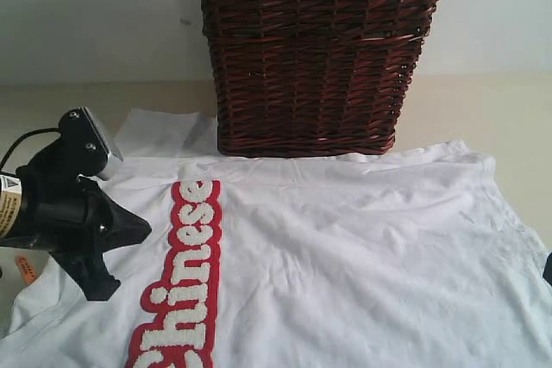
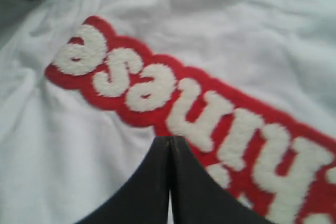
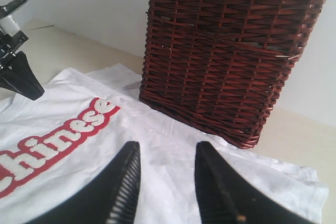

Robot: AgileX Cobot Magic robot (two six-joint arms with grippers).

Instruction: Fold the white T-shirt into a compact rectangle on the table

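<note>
Hovering over the white T-shirt (image 1: 345, 247), left claw (image 2: 170, 142) pinched closed, right claw (image 3: 168, 146) parted.

Got a big white T-shirt (image 1: 345, 247) here, spread open and not folded at all, lying flat with soft wrinkles all over. Fills the exterior view from about 8 o'clock round through 6 to 4. Has fuzzy white "Chinese" lettering (image 1: 185, 282) outlined in thick red, running sideways down at 7 o'clock. One white corner (image 1: 159, 134) poking out toward 10 o'clock. Resting on a smooth cream-beige table (image 1: 492, 118), bare at 3 o'clock and again around 9 to 10.
</note>
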